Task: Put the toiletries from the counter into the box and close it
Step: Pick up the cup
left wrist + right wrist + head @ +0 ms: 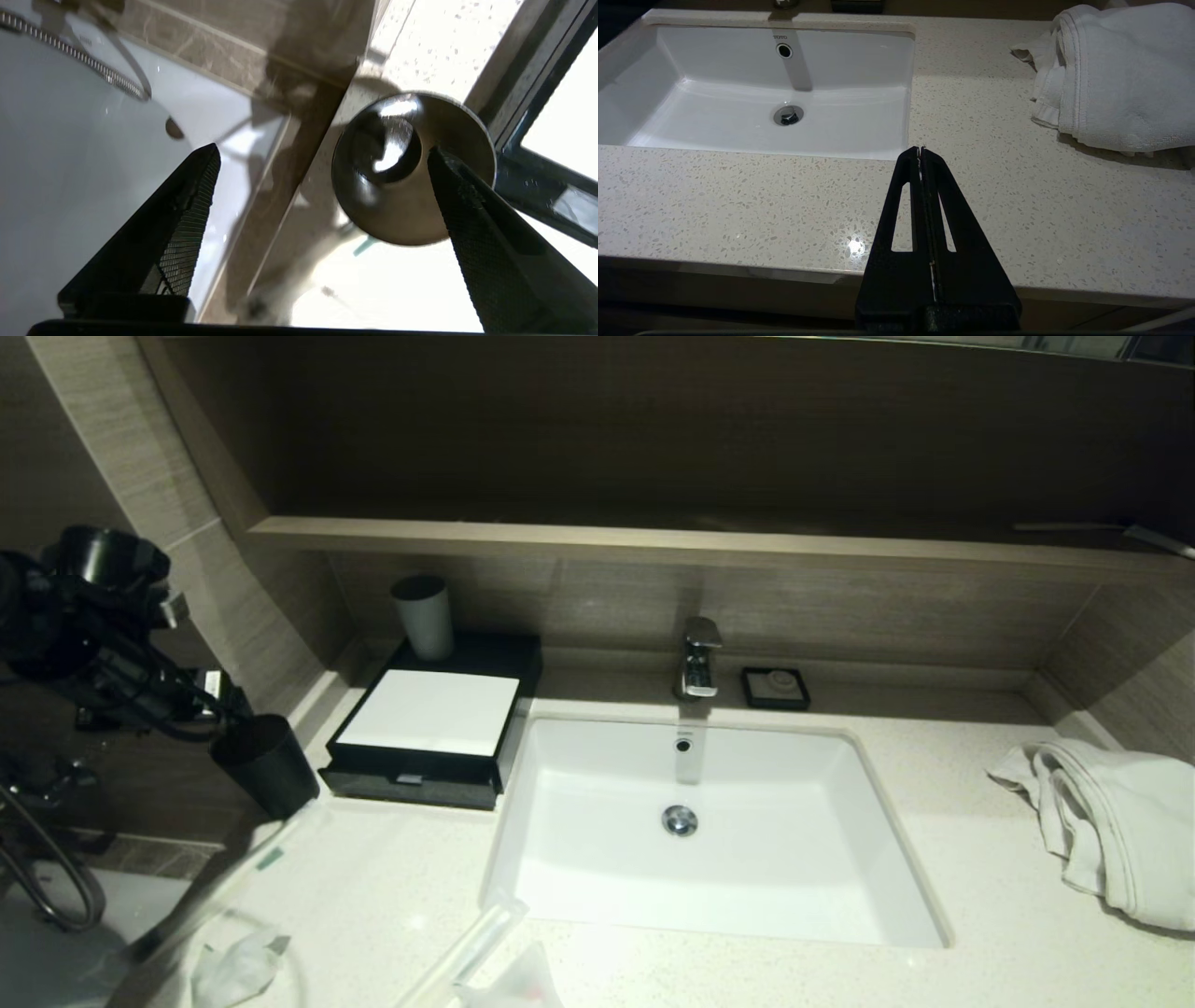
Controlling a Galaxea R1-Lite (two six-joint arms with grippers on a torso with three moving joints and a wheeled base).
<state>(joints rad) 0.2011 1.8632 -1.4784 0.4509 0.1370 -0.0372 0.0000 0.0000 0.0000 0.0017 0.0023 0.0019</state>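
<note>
Left claw [322, 154] spread wide, holding nothing, right above the black cup [266, 763] at 9 o'clock of the box [429, 728]. Toiletries [238, 971] at the counter [747, 971] front edge; it could clip that cup going down. Right claw [921, 150] pressed shut, parked.

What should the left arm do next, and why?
Probably ease the left gripper past the black cup and down toward the green-marked stick. Its fingers stand open and empty, one over the cup's rim, and the toiletries lie on the counter, outside the box. The right gripper is parked, shut.
</note>
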